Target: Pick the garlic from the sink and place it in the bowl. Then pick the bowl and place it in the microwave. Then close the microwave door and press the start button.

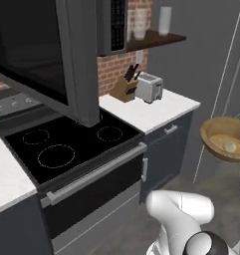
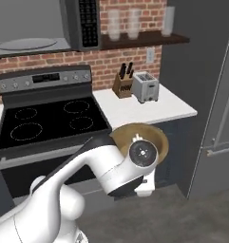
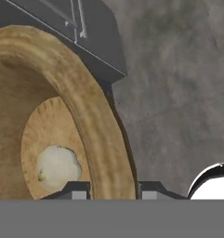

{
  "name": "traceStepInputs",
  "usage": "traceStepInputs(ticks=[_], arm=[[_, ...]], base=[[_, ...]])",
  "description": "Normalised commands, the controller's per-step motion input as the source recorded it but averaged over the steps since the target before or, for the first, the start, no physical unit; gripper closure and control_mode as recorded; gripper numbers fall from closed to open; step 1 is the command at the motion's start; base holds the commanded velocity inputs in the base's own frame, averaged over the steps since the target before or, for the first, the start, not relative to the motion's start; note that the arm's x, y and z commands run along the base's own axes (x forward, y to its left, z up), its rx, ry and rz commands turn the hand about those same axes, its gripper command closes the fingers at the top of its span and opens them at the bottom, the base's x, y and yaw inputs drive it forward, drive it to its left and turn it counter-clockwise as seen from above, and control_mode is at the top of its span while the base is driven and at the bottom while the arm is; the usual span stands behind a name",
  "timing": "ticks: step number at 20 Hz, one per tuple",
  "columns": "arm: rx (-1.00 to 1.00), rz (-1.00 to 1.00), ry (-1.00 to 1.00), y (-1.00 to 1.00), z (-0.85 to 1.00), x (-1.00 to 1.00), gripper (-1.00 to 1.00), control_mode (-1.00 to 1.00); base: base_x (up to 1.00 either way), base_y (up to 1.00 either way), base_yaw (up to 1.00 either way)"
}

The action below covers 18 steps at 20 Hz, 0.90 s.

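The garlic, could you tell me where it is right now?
The garlic lies inside the bowl, held by the tool above the floor, right of the stove.

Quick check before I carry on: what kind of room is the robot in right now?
A home kitchen, by the look of it: a black stove with an open microwave above it, and a toaster and knife block on the white counter against a brick wall.
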Motion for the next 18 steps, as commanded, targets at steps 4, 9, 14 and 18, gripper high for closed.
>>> traceStepInputs(ticks=[4,9,14,18], arm=[[0.0,0.0,0.0,0.0,0.0,0.0,1.0,1.0],[0.0,0.0,0.0,0.0,0.0,0.0,1.0,1.0],[0.0,0.0,0.0,0.0,0.0,0.0,1.0,1.0],[0.0,0.0,0.0,0.0,0.0,0.0,1.0,1.0]], base=[[0.64,-0.34,0.46],[0.63,-0.06,0.49],[0.06,0.0,0.46],[0.34,-0.03,0.34]])
